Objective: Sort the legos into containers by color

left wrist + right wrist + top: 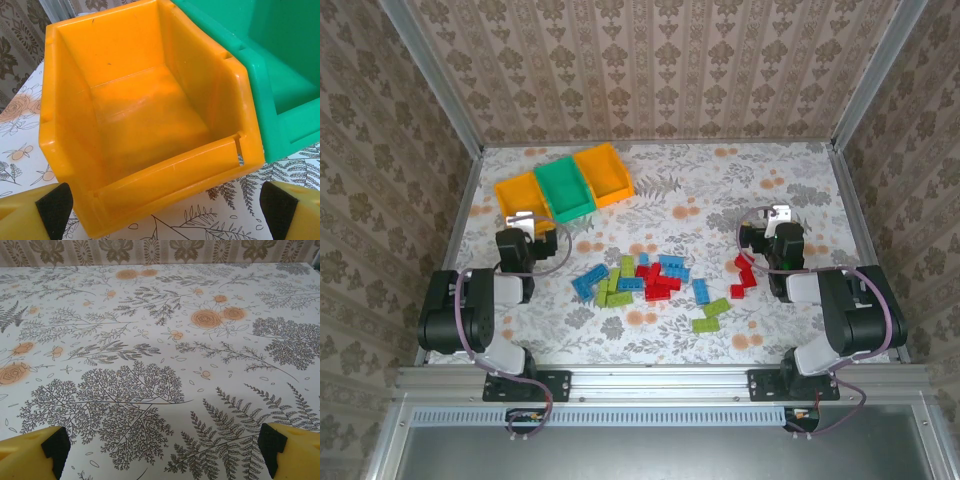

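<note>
At the bottom of the top view the two arms fold over their bases. The left gripper sits left of centre, its jaws wide apart with nothing between them. In the left wrist view its yellow fingertips fill the two lower corners, just in front of an orange bin that stands empty. A green bin touches it at the upper right.

The right gripper sits right of centre, also spread wide and holding nothing. Its fingertips hang over the bare flowered table.

Between the arms, in the middle of the top view, the legos lie loose on the table, with blue, red and lime green mixed together. A few red bricks lie just beside the right arm's wrist.

Farther back, in the upper left of that view, the containers stand in a touching row: orange, green, orange.
</note>
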